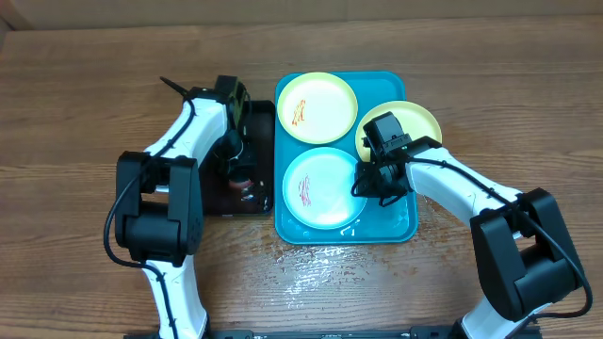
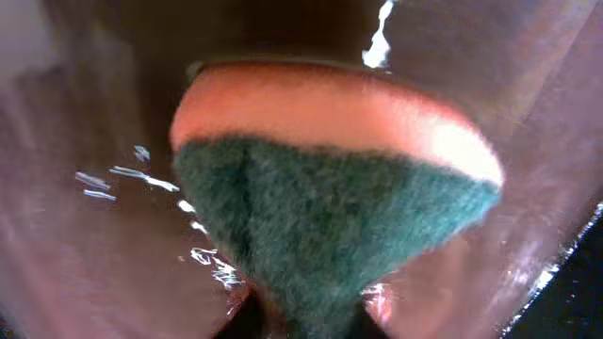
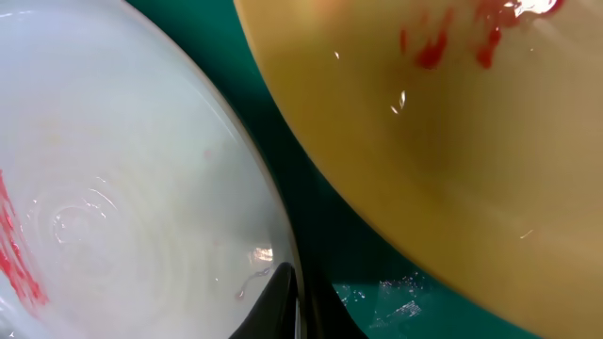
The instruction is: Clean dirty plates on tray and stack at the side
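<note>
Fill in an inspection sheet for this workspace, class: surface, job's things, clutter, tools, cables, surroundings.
Surface: wooden table; wet patch in front of the turquoise tray.
Job's things: the turquoise tray holds a yellow-green plate and a white plate, both sauce-streaked; a second yellow-green plate overhangs the tray's right rim.
Clutter: black tray; sponge over it.
Tools: left tool over the black tray, seemingly shut on the sponge, which is pinched at its base; right tool at the white plate's right rim, jaws shut.
Cables: left arm cable and right arm cable, both black.
Surroundings: nothing seen.
</note>
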Motion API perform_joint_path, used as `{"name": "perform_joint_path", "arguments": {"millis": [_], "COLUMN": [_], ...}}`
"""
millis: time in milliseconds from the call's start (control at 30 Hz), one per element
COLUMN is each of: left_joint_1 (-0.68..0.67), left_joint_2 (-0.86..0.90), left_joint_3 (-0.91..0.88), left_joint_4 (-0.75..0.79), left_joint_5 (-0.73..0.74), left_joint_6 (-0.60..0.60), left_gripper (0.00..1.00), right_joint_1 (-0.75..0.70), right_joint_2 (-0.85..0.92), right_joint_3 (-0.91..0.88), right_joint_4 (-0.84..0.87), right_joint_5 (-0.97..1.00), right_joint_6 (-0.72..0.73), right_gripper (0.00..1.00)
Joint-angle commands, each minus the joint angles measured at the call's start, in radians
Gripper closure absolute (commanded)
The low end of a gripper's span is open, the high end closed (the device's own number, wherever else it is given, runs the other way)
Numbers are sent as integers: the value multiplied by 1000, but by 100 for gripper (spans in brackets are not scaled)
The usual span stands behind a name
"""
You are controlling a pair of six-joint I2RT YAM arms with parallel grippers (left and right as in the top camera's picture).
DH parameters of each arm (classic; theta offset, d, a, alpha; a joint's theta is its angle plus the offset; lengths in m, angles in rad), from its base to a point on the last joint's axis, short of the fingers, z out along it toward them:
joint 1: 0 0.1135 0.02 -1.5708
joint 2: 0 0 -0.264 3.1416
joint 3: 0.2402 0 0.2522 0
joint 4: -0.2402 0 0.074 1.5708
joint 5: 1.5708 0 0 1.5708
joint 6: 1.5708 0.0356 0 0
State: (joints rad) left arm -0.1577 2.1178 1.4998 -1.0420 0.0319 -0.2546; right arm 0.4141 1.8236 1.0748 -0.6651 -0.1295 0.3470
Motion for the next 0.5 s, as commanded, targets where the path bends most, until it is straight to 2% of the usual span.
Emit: {"name": "perform_joint_path", "arguments": {"millis": [0,67,133,300,333,367,467], "left_joint_1": [-22,-22,-19,-18,-18,-18,-18], "left_joint_2": [31,26,18,-10,-14,-16,-13], "left_joint_3": [6,7,13,37,39,40,39], "left_joint_4": [-8,-22,-48,-84,-84,-82,-64], "left_joint_5": [-17,-17,-17,-17,-18,-19,-41], "left_joint_6": [4,3,-2,-4,-4,-3,-3], "left_gripper": [93,85,70,14,5,1,0], "right_joint_1": [1,1,1,1,1,1,1], "right_joint_2": [1,1,1,1,1,1,1], "right_joint_3": [-2,-2,-2,-2,-2,-2,-2], "right_joint_4": [3,2,2,2,2,2,2], "right_joint_5": [32,32,32,32,32,32,32], "right_joint_6": [-3,-3,-3,-3,-3,-3,-3], "right_gripper": [95,95,95,95,95,95,95]}}
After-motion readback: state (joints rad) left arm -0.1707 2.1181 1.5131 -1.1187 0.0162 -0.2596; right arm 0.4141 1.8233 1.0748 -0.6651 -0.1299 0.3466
